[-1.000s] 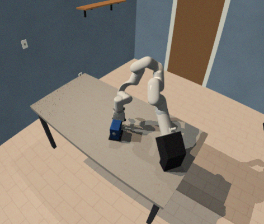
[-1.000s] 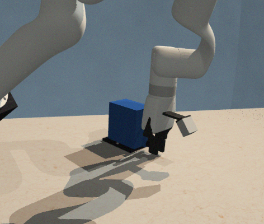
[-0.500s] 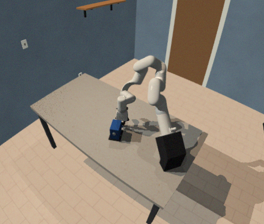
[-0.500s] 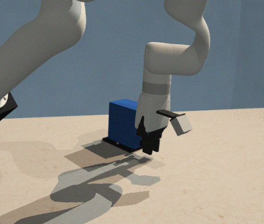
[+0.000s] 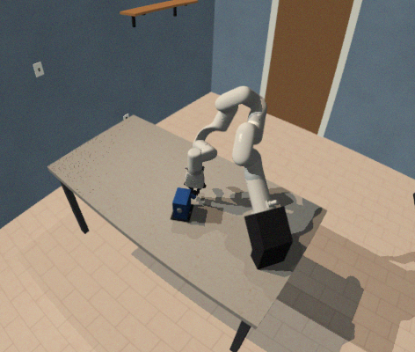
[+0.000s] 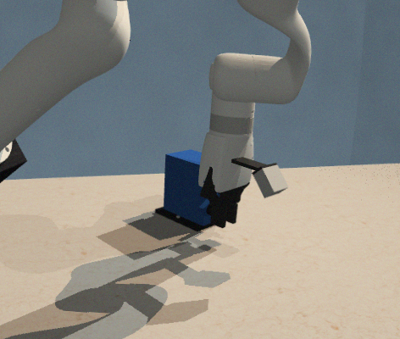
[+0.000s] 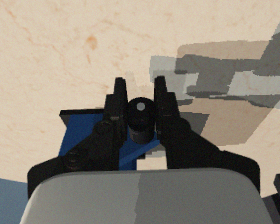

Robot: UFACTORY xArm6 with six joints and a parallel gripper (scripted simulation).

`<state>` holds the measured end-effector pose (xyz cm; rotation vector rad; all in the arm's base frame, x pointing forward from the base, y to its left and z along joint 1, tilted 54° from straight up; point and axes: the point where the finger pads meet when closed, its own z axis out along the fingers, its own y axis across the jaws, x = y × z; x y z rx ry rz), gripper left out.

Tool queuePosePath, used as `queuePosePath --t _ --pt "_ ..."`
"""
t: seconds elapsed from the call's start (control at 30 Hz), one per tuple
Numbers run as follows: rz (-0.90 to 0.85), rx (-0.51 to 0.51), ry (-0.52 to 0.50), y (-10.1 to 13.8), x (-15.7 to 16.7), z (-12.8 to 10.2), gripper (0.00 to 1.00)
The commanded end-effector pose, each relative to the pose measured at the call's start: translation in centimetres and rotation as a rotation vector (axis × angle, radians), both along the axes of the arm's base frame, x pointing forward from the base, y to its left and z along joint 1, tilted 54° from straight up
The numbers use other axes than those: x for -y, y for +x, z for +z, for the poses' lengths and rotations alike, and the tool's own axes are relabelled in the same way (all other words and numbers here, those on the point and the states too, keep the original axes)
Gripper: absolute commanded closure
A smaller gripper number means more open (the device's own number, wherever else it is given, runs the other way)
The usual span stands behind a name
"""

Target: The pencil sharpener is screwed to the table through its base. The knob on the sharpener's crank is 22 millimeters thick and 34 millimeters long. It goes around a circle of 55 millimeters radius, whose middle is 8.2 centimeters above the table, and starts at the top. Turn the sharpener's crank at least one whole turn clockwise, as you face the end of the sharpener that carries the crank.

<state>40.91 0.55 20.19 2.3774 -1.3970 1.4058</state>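
While the hand (image 7: 141, 92) clamps it, the knob (image 7: 140, 116) sits between its fingers.

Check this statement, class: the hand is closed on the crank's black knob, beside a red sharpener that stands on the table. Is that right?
One detail is wrong: the sharpener is blue, not red, as the exterior view shows plainly. The rest holds: the hand is closed on the crank's black knob, seen in the wrist view, and the sharpener stands on the table.
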Motion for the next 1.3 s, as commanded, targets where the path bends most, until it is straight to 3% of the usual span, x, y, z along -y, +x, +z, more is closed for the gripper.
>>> queuePosePath --t 0.0,1.27 --pt "0.001 0.001 0.001 -0.56 -0.13 0.32 1.00" --pt "0.001 0.001 0.001 -1.19 -0.29 0.63 1.00"
